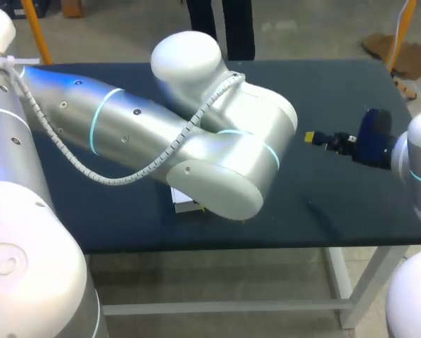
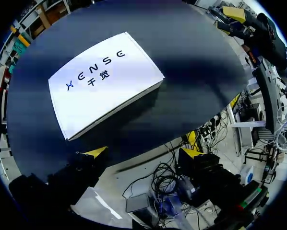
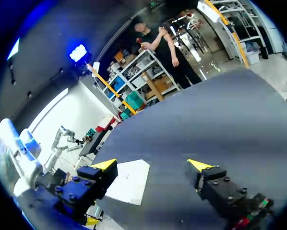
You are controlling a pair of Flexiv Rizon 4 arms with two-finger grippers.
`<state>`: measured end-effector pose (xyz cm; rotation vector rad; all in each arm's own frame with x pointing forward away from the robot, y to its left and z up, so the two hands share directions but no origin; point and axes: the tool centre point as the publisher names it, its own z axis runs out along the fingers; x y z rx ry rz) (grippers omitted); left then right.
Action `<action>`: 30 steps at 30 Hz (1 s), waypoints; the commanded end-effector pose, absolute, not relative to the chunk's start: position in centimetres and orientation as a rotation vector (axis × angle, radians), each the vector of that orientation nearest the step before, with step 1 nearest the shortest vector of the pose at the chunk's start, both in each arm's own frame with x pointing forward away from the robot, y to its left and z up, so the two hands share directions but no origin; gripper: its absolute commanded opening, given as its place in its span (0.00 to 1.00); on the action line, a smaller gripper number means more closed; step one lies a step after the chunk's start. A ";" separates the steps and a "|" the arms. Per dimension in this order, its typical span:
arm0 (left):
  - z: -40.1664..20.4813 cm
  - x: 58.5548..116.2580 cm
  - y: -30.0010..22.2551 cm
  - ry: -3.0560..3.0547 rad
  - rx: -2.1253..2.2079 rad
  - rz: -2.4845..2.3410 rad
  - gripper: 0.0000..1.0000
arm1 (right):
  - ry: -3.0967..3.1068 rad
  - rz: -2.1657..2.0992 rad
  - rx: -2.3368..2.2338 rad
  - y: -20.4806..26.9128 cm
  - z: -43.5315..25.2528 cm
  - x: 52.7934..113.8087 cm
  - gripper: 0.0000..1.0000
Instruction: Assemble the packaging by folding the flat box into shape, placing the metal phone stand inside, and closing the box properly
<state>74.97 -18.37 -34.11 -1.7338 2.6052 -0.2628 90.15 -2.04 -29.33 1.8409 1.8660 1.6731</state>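
The white rectangular cardboard box lies flat on the dark desk near its front edge, printed face up, lid apparently closed, just ahead of the left jaws, which stand apart and empty; its long axis slants across their reach; the right jaws, likewise apart and empty, hover well off; closing seems done; next, I judge, press-check the lid.
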 end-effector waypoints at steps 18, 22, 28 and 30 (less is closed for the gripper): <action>-38.3 76.8 -17.5 2.309 -2.013 -0.220 1.00 | 1.899 1.662 1.132 -3.8 -28.9 93.1 1.00; -39.0 77.8 -17.4 2.297 -2.054 -0.205 1.00 | 1.911 1.647 1.099 -3.9 -28.7 93.9 1.00; -39.7 79.2 -17.2 2.278 -2.098 -0.189 1.00 | 1.899 1.638 1.079 -4.2 -28.1 94.8 1.00; -39.7 79.7 -17.1 2.254 -2.120 -0.182 1.00 | 1.888 1.627 1.097 -4.2 -27.9 95.1 1.00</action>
